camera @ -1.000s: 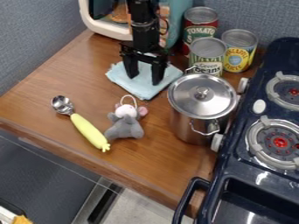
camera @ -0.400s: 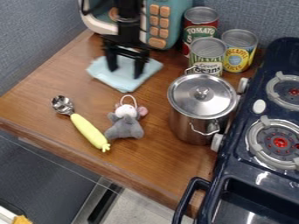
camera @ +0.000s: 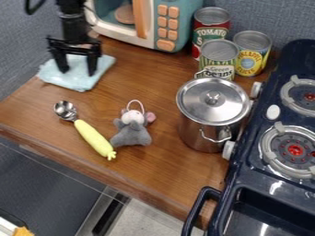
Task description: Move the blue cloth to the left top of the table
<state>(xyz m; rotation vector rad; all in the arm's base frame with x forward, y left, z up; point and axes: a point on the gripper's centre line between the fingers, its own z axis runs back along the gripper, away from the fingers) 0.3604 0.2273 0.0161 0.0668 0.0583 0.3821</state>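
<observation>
The black gripper stands at the upper left of the table, its two fingers spread apart and their tips down on the blue cloth. Light blue and roughly square, the cloth lies flat near the table's left edge, beside the wall, with one corner at that edge. Part of its upper side is hidden behind the gripper.
A toy microwave stands at the back, right of the arm. Below the cloth lie a yellow-handled scoop and a grey plush mouse. Cans, a lidded steel pot and the stove are to the right.
The gripper and the blue cloth have moved together to the left, from beside the cans to the table's left edge. The scoop, mouse and pot have stayed in place.
</observation>
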